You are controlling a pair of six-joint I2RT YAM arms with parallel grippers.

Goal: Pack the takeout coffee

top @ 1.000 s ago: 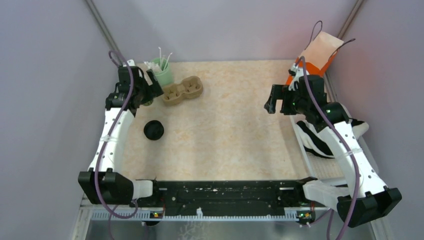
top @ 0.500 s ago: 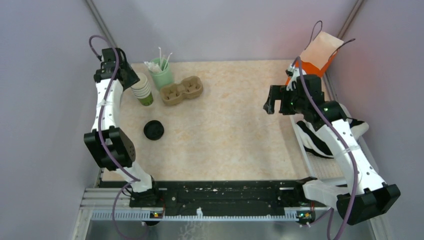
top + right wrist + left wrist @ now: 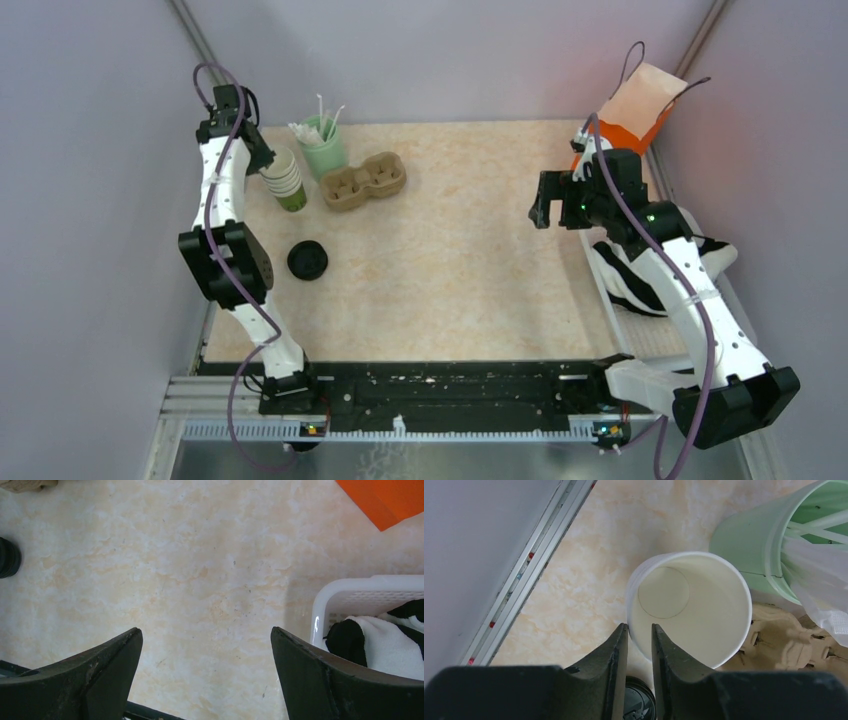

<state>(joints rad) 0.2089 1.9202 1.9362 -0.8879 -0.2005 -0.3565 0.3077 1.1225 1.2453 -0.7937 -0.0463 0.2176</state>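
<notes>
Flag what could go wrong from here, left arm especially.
1. Left end effector straddles the rim of the lidless cup stack, not the coffee: possibly the wrong pick.
2. A one-wall pinch may crush the rim or lift several nested cups.
3. Stick cup and carrier stand close by; a tipped stack could hit them.

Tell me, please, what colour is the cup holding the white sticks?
Pale green; the cup shows best in the left wrist view.

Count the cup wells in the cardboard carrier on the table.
2. The cardboard carrier has a left well nearer the stack of paper cups and a right well toward the table middle. Both look empty; none appears hidden.
</notes>
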